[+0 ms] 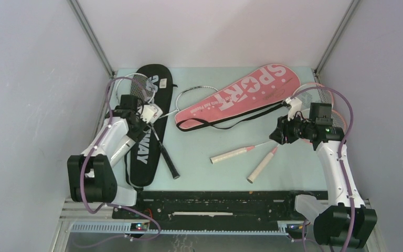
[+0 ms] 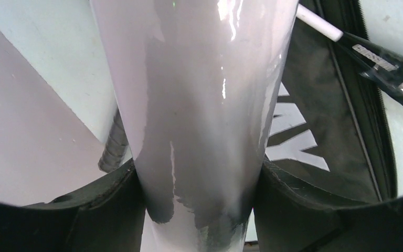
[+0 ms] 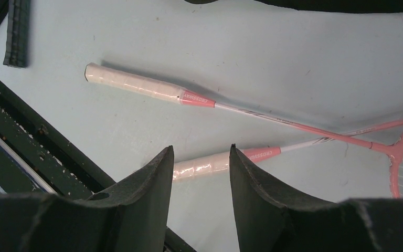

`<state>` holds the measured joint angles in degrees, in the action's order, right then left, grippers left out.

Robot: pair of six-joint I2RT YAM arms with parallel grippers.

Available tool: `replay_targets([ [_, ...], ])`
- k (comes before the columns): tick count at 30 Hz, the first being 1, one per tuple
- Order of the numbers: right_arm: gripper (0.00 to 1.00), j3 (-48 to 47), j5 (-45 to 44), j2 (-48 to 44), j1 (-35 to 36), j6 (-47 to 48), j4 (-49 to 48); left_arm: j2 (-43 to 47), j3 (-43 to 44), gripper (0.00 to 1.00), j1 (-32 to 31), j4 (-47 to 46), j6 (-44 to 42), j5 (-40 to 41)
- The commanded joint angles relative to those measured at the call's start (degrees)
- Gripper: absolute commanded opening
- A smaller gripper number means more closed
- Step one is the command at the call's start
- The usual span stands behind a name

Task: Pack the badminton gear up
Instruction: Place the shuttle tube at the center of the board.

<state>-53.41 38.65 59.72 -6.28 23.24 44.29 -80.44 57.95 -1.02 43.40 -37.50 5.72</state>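
Left gripper (image 2: 198,176) clamped around the white tube (image 2: 199,89), just by the black cover (image 2: 320,136) at the table's left side; right gripper (image 3: 199,157) with jaws apart, holding nothing, above the handles of two crossed pink rackets (image 3: 273,116) lying on the table (image 3: 294,52); pink cover (image 1: 241,95) lies farther back.

Just nearward of the pink fabric SPORT cover (image 1: 241,94), pale-green tabletop (image 1: 199,157) lies open between a black-handled racket (image 1: 169,164) and cream-gripped rackets (image 1: 232,155).
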Motion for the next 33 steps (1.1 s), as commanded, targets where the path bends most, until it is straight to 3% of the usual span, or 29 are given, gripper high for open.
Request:
replay_targets([
  [1, 0.51, 0.0, 0.8, 0.0, -0.1, -0.3, -1.0, -3.0, 0.1, 0.67, 0.8, -6.3, -0.7, 0.1],
  [9, 0.51, 0.0, 1.1, 0.2, 0.0, -0.1, -0.8, -7.5, 0.5, 0.75, 3.6, -8.1, 0.8, -1.3],
  [13, 0.51, 0.0, 1.2, 0.3, 0.0, 0.0, -0.6, -6.2, 0.3, 0.99, 4.0, -7.9, 1.9, -3.6],
  [21, 0.51, 0.0, 1.3, 0.3, 0.0, -0.1, -0.6, 1.7, 3.5, 1.0, 4.0, -4.4, 4.6, -10.3],
  [27, 0.52, 0.0, 1.0, 0.2, 0.0, -0.8, -1.3, 6.9, 8.1, 1.0, 3.3, -4.2, 10.0, -20.8],
  [30, 0.52, 0.0, 0.0, 0.0, 0.0, -2.1, -2.5, 6.2, 11.2, 1.0, 0.1, -6.0, 12.2, -25.3],
  [33, 0.52, 0.0, -2.6, -0.3, 0.0, -4.5, -4.3, 2.4, 16.1, 1.0, -6.5, -7.2, 12.6, -24.8],
])
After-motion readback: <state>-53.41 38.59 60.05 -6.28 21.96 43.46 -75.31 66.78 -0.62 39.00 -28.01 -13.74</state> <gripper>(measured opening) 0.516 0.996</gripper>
